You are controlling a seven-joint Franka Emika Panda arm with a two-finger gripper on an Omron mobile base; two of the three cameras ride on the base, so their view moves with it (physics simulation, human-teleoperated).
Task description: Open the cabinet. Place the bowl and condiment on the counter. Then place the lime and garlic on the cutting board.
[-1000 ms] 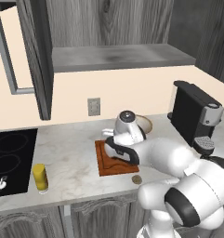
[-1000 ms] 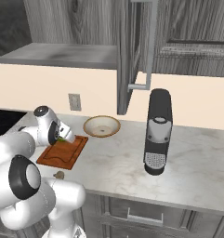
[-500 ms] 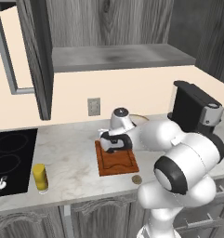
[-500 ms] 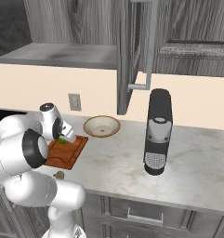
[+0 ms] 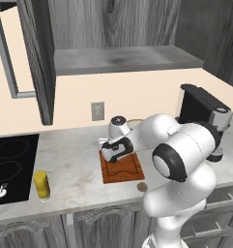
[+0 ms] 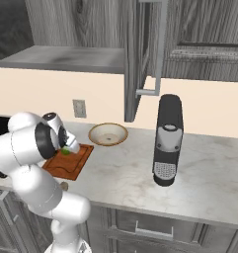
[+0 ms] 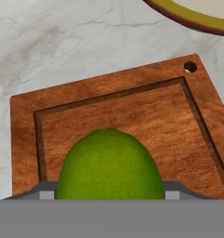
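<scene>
The glossy green lime (image 7: pixel 108 165) sits between my gripper's (image 7: pixel 108 190) fingers, just above the reddish-brown cutting board (image 7: pixel 132 107). In the base views the hand (image 5: pixel 117 146) hangs over the board (image 5: pixel 123 169), and the lime (image 6: pixel 66 151) peeks out beside it. The cream bowl (image 6: pixel 108 134) stands on the counter (image 6: pixel 125 178) behind the board. The yellow condiment bottle (image 5: pixel 41 184) stands on the counter by the cooktop. The garlic (image 5: pixel 142 186) lies on the counter off the board's front right corner. The upper cabinet's door (image 5: pixel 38 58) stands open.
A black coffee machine (image 6: pixel 167 141) stands on the counter to the right. The black cooktop (image 5: pixel 11 164) lies at the left. A wall socket (image 5: pixel 97 110) is behind the board. The open cabinet door (image 6: pixel 135 54) juts out overhead.
The hand has come a little left and lower over the cutting board with the lime in it, and the elbow has swung round. Bottle, bowl and garlic have stayed put.
</scene>
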